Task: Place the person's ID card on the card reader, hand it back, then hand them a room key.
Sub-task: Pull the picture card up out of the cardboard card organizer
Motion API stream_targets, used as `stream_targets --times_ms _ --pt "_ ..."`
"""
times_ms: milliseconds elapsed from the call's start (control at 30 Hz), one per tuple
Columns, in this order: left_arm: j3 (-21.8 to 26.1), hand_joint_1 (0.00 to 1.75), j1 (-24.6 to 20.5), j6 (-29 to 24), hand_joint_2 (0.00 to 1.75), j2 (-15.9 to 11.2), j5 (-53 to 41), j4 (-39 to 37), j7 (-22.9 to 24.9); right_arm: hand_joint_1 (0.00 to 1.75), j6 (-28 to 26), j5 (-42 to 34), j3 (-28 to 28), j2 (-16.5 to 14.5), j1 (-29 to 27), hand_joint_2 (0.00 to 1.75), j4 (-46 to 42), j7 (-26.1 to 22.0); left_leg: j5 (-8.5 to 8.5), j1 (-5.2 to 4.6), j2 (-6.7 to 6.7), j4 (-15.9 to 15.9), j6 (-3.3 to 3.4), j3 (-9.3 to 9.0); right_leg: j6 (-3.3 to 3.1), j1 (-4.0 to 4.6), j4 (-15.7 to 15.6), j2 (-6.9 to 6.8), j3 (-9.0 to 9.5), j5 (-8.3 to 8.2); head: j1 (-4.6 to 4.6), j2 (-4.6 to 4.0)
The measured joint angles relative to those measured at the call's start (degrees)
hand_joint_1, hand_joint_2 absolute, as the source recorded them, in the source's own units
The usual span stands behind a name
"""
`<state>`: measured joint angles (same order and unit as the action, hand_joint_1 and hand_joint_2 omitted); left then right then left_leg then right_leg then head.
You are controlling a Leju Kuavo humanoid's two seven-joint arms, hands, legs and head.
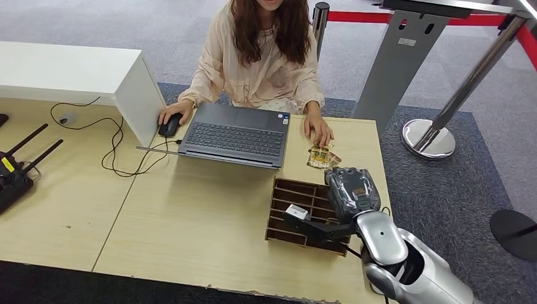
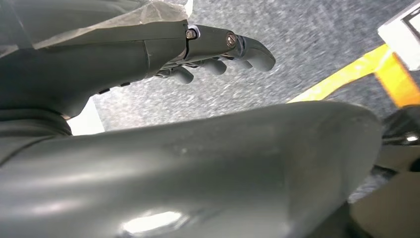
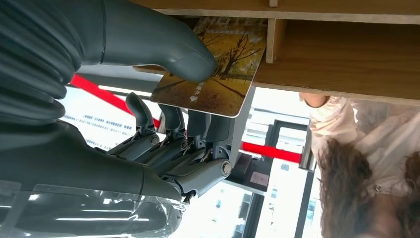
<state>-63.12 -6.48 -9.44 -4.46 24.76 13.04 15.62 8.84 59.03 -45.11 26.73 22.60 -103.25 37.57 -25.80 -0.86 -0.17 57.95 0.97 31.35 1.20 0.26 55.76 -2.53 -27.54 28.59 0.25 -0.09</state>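
The right robot hand (image 1: 352, 190) hovers past the far right corner of the slotted wooden rack (image 1: 297, 206), thumb and fingers (image 3: 198, 130) pinching a yellow-printed card (image 3: 218, 69). The card points down into a slot of the rack; the person's hand (image 1: 318, 130) rests on the table (image 1: 190, 215) just beyond it, beside the laptop (image 1: 234, 134). The left robot hand (image 2: 218, 54) hangs over grey carpet, its fingers loosely curled and holding nothing.

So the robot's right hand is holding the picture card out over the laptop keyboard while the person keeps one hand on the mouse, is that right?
Not quite. The right hand holds the picture card in a slot of the wooden tray, right of the laptop, not over its keyboard; the head view shows this. The person does have one hand on the mouse.
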Motion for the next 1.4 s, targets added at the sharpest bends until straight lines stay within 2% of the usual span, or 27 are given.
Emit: stream_targets --times_ms 100,467,700,1067,1400 --pt "0.0 0.0 0.0 0.57 0.0 -0.21 -0.04 -0.02 0.85 1.34 -0.25 -0.23 -0.01 -0.02 -0.25 1.75 -0.57 -0.38 0.0 0.0 0.0 0.0 0.0 0.01 0.0 0.0 0.0 0.0 -0.01 0.0 -0.01 0.0" --pt "0.07 0.0 0.06 -0.26 0.0 -0.05 0.23 0.01 -1.72 1.35 1.46 -0.07 -0.13 0.11 0.35 1.75 -2.31 0.07 0.0 -0.01 0.0 0.0 0.0 0.07 0.0 0.0 0.0 0.0 -0.05 0.0 0.01 0.0" --pt "1.21 0.0 0.04 4.02 0.0 -0.58 3.35 0.01 0.37 1.42 -0.21 -2.84 -0.32 0.0 0.25 1.75 -1.8 -1.6 0.0 0.0 -0.01 0.0 0.0 0.09 0.0 0.01 0.0 0.0 -0.08 0.0 0.0 0.0" --pt "4.84 0.0 0.11 9.86 0.0 -2.41 9.62 0.32 1.27 1.49 -2.48 -11.94 -1.09 -1.37 1.05 1.75 1.5 -4.43 0.01 0.02 -0.02 -0.02 -0.02 0.13 0.0 0.02 0.03 0.0 -0.09 0.0 0.0 0.0" --pt "9.76 0.0 0.89 16.44 0.0 -5.23 19.56 2.57 2.84 1.61 -9.54 -28.16 -2.46 -3.73 4.8 1.75 5.23 -10.52 0.02 0.04 -0.03 -0.02 -0.03 0.13 -0.01 0.04 0.04 -0.01 -0.09 0.0 0.0 0.0"
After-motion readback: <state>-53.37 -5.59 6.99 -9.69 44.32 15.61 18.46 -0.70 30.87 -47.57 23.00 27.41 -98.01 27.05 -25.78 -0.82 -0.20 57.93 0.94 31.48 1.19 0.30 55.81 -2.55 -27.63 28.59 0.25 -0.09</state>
